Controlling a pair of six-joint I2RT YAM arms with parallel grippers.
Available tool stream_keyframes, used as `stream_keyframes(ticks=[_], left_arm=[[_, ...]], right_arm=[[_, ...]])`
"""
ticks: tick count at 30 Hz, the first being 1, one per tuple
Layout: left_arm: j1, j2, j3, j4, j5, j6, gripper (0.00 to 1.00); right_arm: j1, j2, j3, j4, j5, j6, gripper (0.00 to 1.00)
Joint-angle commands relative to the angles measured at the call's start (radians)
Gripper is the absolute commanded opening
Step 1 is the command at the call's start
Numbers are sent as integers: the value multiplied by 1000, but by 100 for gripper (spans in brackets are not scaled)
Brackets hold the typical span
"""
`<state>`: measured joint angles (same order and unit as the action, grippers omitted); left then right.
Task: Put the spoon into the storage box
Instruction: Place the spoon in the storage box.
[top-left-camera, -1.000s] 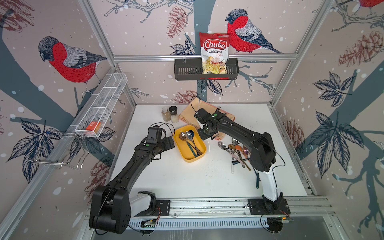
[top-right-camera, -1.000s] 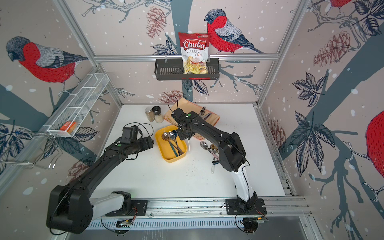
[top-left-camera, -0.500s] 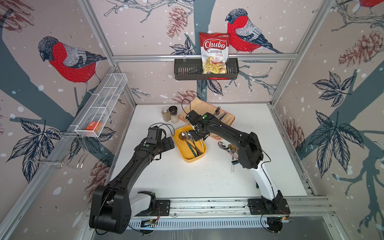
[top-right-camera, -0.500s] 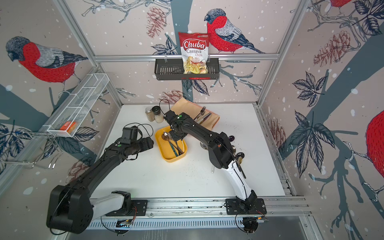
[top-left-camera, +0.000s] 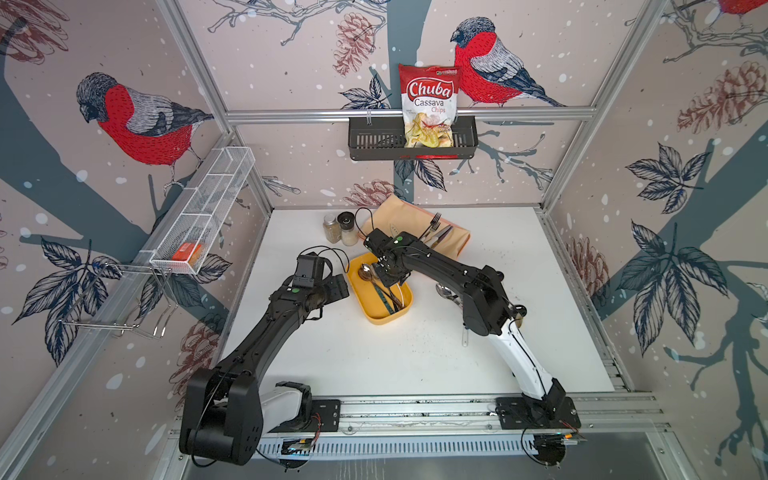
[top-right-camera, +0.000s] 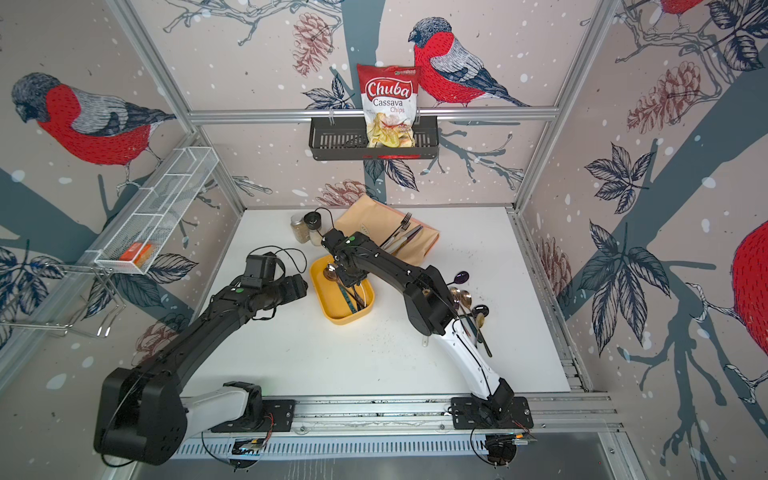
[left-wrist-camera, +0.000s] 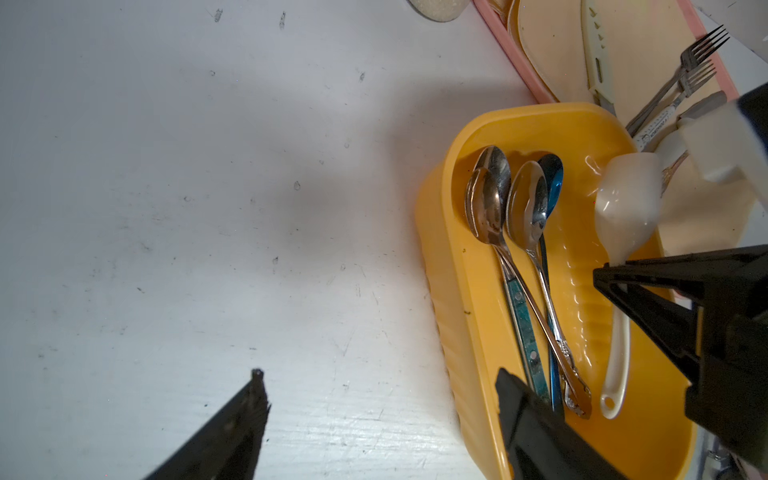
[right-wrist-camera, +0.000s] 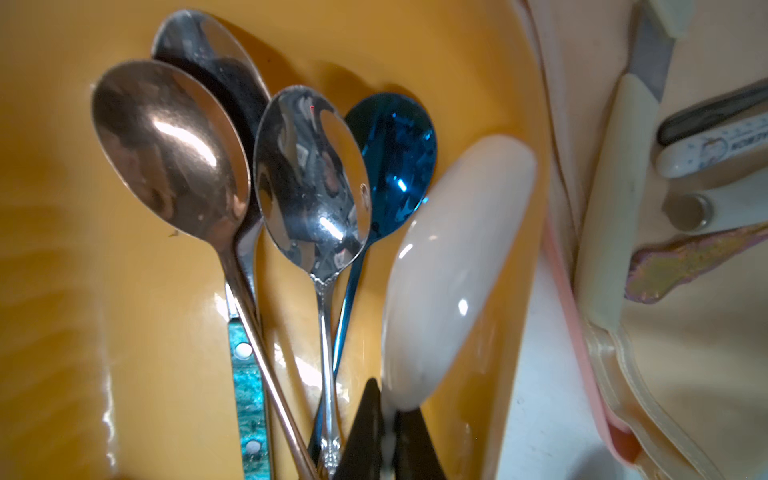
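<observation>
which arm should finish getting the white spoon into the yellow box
Right. The right gripper is shut on the white spoon and holds it over the storage box, next to the four spoons lying inside, so it only needs to open. The left gripper is open and empty, beside the box.

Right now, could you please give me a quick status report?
Right fingers shut on white spoon, over yellow storage box. Left fingers open, beside it. Four spoons lie inside.

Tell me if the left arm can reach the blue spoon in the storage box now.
Probably not cleanly: the right gripper, shut on the white spoon, crowds the blue spoon, and a silver spoon overlaps it.
</observation>
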<state>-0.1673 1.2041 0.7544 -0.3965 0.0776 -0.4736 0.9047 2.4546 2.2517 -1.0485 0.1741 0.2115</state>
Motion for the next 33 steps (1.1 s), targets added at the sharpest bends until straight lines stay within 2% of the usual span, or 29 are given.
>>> stream_keyframes(ticks=[1,5,14,25,30,33], left_arm=[[3,3,8,13,1,0,88],[3,5,7,14,2,-2,88],[3,4,6,11,-3,1,88],[3,0,12,11,12,24,88],[3,3,35,7,40,51,88],[2,6,42,11,55,65,87]], right_arm=[[7,15,8,-14,53,-6,8],[16,24,15,-12,61,-1,14],[30,34,25,-4,-11,4,27],[19,-5,29,15,-77,25,31],[-5,-75,8,18,-100,44,31],[-19,-149,-58,36,-113,38,32]])
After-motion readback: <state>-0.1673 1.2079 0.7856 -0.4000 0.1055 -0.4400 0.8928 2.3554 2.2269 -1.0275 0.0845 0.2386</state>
